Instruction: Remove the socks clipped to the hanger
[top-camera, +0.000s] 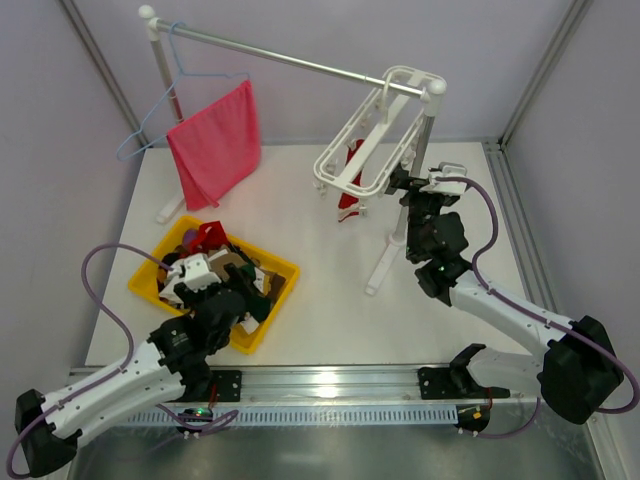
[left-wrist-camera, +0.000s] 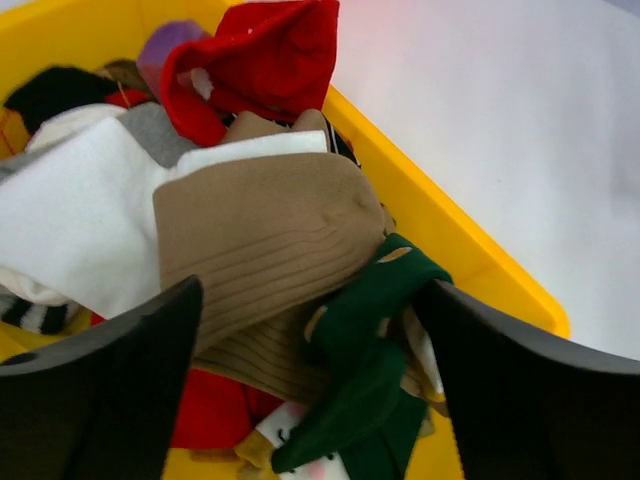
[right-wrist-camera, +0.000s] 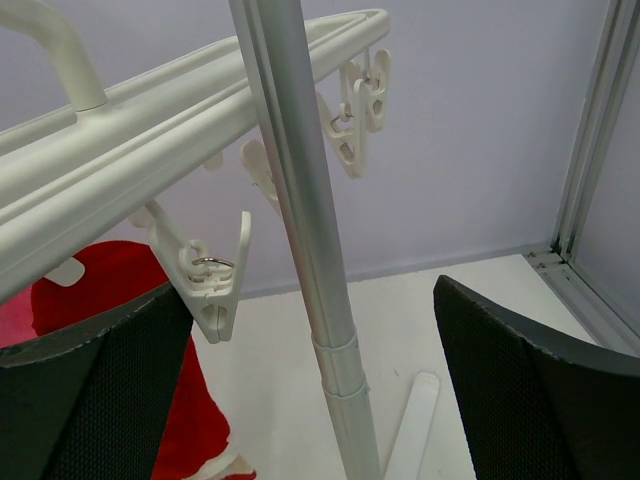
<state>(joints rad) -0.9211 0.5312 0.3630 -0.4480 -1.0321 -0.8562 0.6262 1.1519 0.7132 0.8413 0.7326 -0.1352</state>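
Left of the right tool (top-camera: 410, 183), open wide and empty, a red sock (top-camera: 349, 192) hangs vertically from the hanger (top-camera: 372, 132); right arm nearest.

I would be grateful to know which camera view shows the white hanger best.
The top external view: the whole hanger shows there, hooked on the rail, a red sock under it. The right wrist view shows only a few bars and clips up close; the left wrist view shows none of it.
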